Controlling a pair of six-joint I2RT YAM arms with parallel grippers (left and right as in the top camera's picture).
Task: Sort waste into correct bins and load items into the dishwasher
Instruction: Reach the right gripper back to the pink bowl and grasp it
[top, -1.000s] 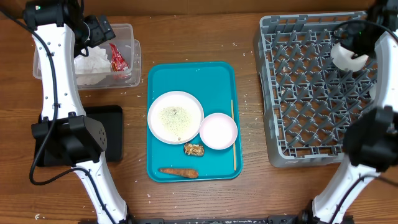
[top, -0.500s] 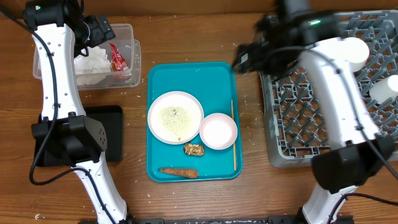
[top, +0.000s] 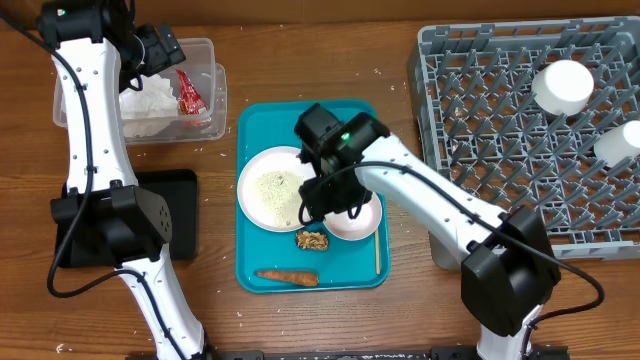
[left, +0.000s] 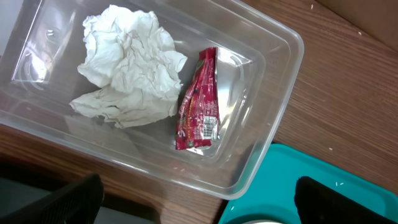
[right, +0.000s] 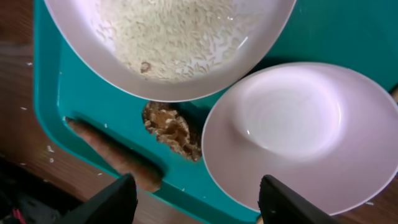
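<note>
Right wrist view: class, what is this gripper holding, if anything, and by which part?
Nothing. The right gripper has its fingers spread over the pale bowl and brown food chunk, gripping neither.

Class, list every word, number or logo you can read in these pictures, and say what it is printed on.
Red wrapper in the clear tub: printed lettering and a white label panel, too small and blurred to read.
Nothing else in any view carries text.

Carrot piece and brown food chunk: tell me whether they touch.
Apart. The overhead view shows a strip of bare teal tray between the carrot piece and the brown food chunk; the right wrist view agrees.
</note>
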